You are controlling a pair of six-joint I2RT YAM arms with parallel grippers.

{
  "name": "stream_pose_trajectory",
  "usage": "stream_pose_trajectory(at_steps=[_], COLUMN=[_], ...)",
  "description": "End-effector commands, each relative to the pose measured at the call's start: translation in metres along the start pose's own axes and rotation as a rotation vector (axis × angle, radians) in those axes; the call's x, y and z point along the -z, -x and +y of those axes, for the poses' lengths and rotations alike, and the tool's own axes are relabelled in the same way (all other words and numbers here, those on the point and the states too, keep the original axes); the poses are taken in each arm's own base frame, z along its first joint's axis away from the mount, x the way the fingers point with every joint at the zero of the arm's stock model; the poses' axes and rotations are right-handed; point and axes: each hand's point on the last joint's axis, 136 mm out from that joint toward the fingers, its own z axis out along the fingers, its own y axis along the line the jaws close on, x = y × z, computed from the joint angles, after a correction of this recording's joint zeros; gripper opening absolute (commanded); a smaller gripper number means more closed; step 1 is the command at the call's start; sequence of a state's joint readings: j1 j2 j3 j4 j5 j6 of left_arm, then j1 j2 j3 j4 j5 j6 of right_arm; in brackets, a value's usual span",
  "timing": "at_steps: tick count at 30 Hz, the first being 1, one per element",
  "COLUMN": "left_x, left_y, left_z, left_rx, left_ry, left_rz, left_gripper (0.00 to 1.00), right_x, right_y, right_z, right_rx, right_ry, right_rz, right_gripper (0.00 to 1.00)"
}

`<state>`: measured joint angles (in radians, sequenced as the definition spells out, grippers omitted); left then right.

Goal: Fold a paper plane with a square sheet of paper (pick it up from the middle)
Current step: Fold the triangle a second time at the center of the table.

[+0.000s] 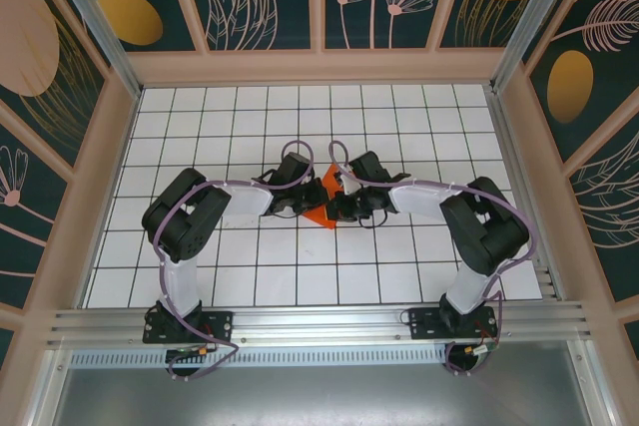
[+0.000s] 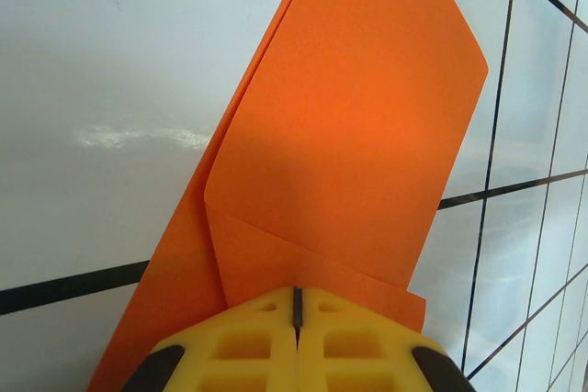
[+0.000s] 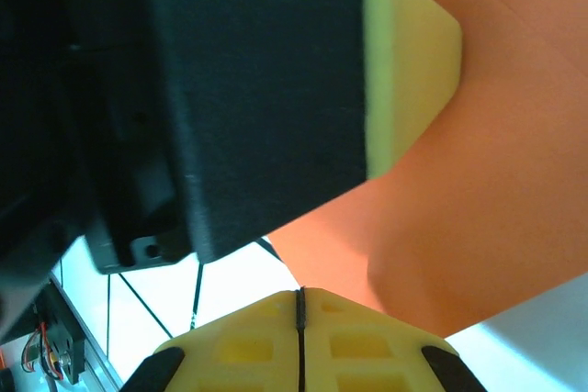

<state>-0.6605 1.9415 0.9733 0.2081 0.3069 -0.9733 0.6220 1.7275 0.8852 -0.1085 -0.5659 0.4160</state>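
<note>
Two grippers meet at the middle of the white grid table (image 1: 250, 117), and the folded orange paper (image 1: 321, 212) lies between them. We see the left gripper (image 2: 297, 296) with its yellow pads drawn together to a thin seam, and nothing sits in that seam. The orange paper lies flat on the table, spreading away from the tips with its near edge tucked under them. The right gripper (image 3: 300, 296) is likewise closed pad to pad, and the orange paper begins just beyond its tips. In the right wrist view, the left gripper's yellow finger (image 3: 409, 61) lies over the orange paper. We cannot tell whether either gripper presses down on it.
</note>
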Motion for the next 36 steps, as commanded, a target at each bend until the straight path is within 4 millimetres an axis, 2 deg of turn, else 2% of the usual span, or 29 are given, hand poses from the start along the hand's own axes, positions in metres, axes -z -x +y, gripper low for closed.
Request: stream_pose_trajectory(at_steps=[1,16,26,31,36], left_x=[-0.004,-0.004,-0.003,-0.002,-0.002], left_y=[-0.018,-0.019,-0.020,-0.021,-0.022], left_z=[0.046,0.054,0.056,0.058,0.060], left_rx=[0.044,0.074,0.084,0.087,0.092], left_ry=[0.146,0.177,0.179,0.182,0.184], left_rz=[0.039,0.035,0.028,0.029,0.029], left_gripper=[0.08,0.08,0.07,0.07,0.07], right_x=[-0.008,-0.017,-0.019,-0.016,-0.008], right_y=[0.002,-0.026,-0.045,-0.061,-0.069], right_z=[-0.006,-0.028,-0.032,-0.035,-0.029], right_rx=[-0.016,-0.027,-0.027,-0.026,-0.022], right_ry=[-0.022,-0.063,-0.050,-0.043,-0.016], right_rz=[-0.001,0.081,0.139,0.172,0.179], right_gripper=[0.09,0.09,0.09,0.09,0.08])
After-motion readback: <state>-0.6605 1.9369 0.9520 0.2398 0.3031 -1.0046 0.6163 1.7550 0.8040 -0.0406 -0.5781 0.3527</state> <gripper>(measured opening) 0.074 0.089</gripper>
